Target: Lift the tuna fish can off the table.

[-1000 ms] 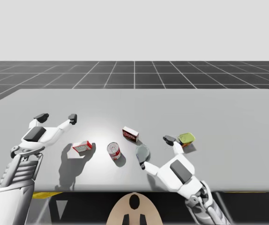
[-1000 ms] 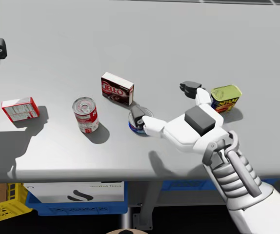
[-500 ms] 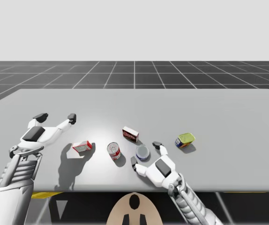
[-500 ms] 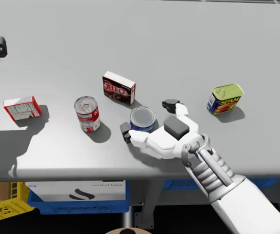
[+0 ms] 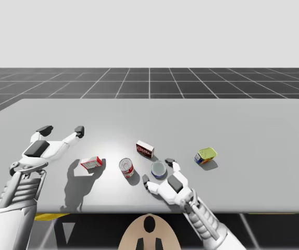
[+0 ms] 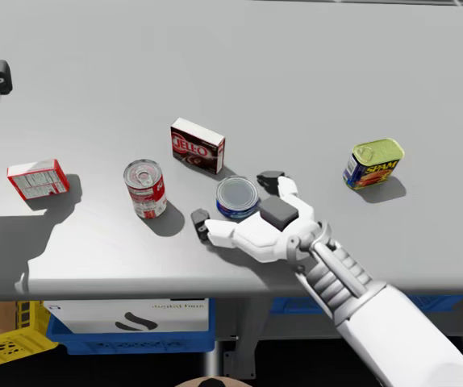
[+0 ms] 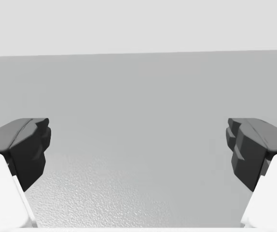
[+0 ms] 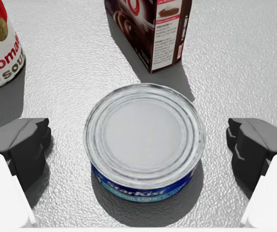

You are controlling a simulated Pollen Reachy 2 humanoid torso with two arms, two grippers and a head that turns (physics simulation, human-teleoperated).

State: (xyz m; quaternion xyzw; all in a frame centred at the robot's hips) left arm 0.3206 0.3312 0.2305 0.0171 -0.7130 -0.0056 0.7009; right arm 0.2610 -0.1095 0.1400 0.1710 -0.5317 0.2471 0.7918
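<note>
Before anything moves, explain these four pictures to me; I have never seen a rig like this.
This is a simulated robot torso with two arms, each ending in a two-finger gripper. One picture looks down from a fixed camera above the grey table, one from the robot's head, and one from each wrist, looking along that gripper. On the table are a flat blue tuna can, a red-and-white round can, a dark red box, a small red-and-white box and a blue rectangular can with a yellow-green top. Nothing is held: the right gripper is open, with the tuna can between its fingers but untouched; the left gripper hangs open over the table's left part.
</note>
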